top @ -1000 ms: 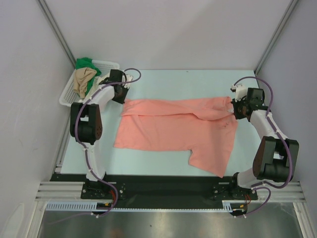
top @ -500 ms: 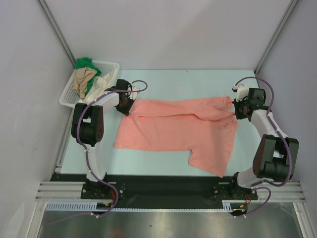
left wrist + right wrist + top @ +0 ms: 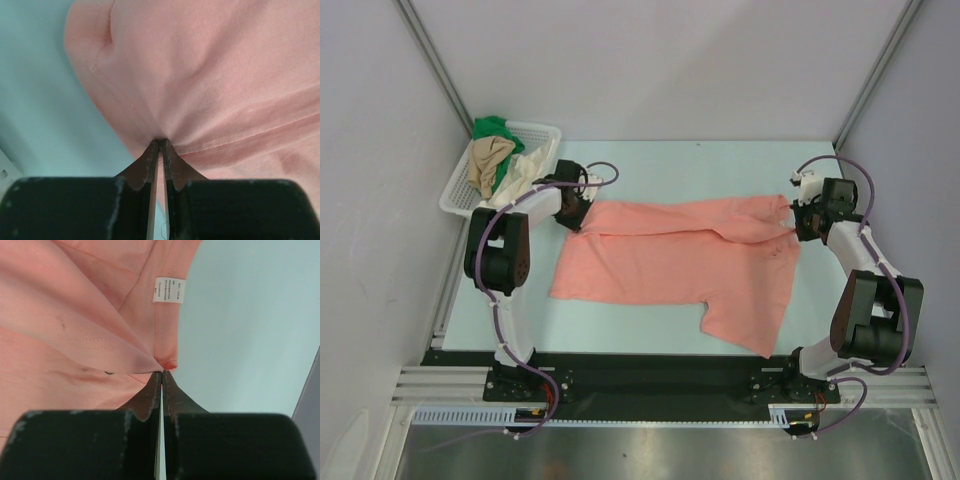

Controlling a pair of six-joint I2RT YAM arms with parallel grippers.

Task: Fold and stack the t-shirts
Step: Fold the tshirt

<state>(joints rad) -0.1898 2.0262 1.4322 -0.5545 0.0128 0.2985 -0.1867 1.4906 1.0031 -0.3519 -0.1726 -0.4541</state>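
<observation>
salmon-pink t-shirt, one; basket, one, holding three more shirts.

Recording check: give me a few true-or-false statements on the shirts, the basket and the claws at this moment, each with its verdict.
1. The left claw is shut on the salmon-pink t-shirt. True.
2. The right claw hangs open, clear of the cloth. False: it is shut on that shirt's edge, near the white label.
3. The salmon-pink t-shirt is folded into a small square. False: it lies spread wide on the table.
4. The green t-shirt, the tan t-shirt and the cream t-shirt lie in the white basket. True.
5. The white basket stands at the table's right side. False: it is at the far left corner.
</observation>
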